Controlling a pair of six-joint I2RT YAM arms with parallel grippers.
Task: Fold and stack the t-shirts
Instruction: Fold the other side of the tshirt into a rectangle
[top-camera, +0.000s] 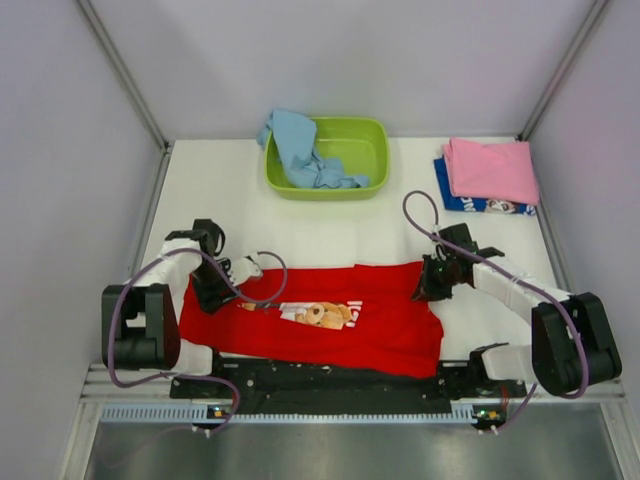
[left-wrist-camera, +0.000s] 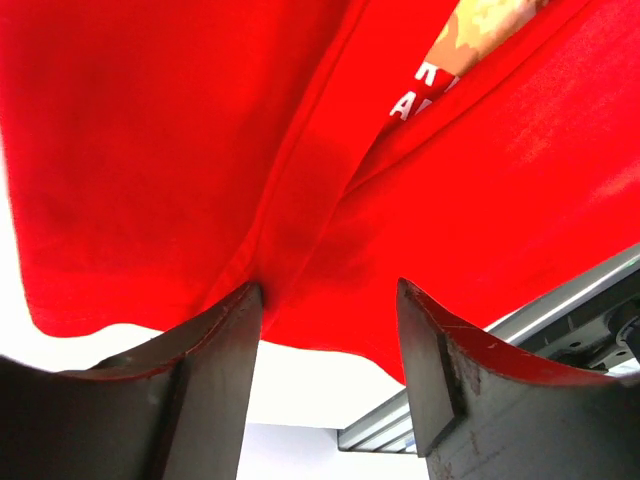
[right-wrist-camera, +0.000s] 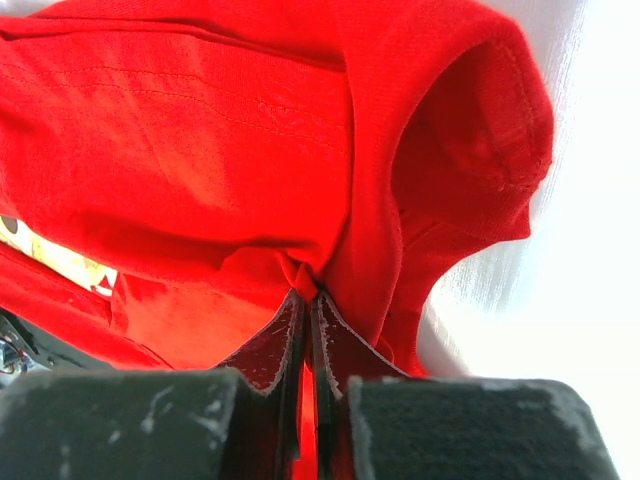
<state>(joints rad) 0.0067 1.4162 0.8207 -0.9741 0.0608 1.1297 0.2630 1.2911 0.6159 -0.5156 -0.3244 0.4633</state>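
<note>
I count four t-shirts: one red tee (top-camera: 385, 325) between the left claw (top-camera: 240, 272) and right claw (top-camera: 432, 285); beyond them one light blue tee (top-camera: 298, 145), one pink tee (top-camera: 490, 168), one dark blue tee (top-camera: 468, 203). One lime green basin (top-camera: 330, 193).

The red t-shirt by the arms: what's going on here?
The red t-shirt lies partly folded on the near side of the table. The right gripper is shut on cloth at its right end; the left gripper is open at its left end. A folded pink tee lies on a dark blue tee far right; a light blue tee drapes over the rim of the green basin.
</note>
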